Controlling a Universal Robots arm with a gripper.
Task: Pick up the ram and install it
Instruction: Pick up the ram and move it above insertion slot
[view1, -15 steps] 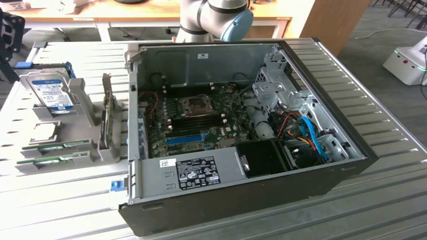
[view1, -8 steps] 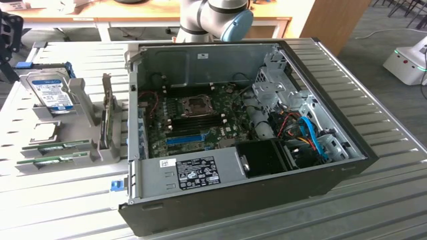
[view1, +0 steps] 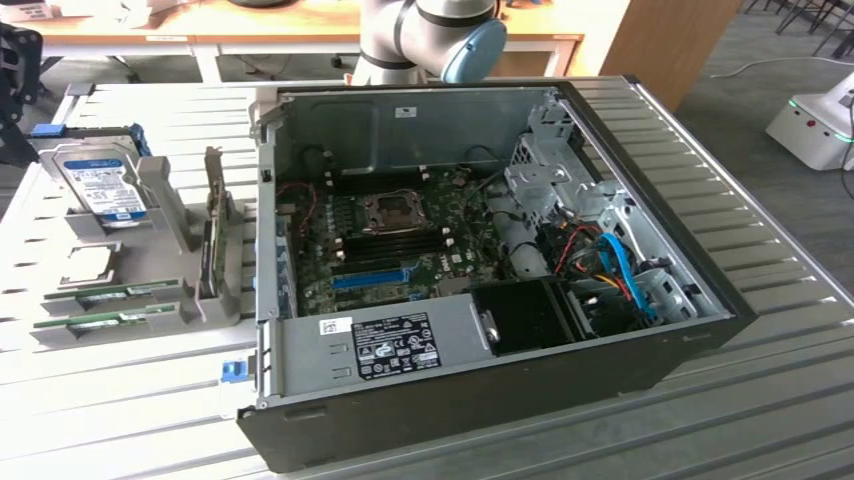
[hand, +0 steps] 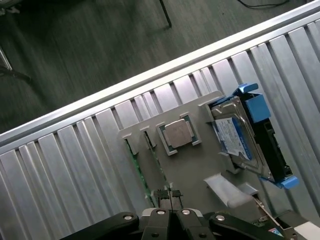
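The gripper hangs clenched and empty just above the grey parts holder. It is near the ram, which sits in a holder slot at nine o'clock from the open computer case, with a second stick just beside it. A clean pick probably calls for jaws squared across the thin board, gripping its flat faces mid-length. The slot walls, the processor, the hard drive at twelve o'clock from the ram and the upright expansion card at two o'clock crowd any slanted approach.
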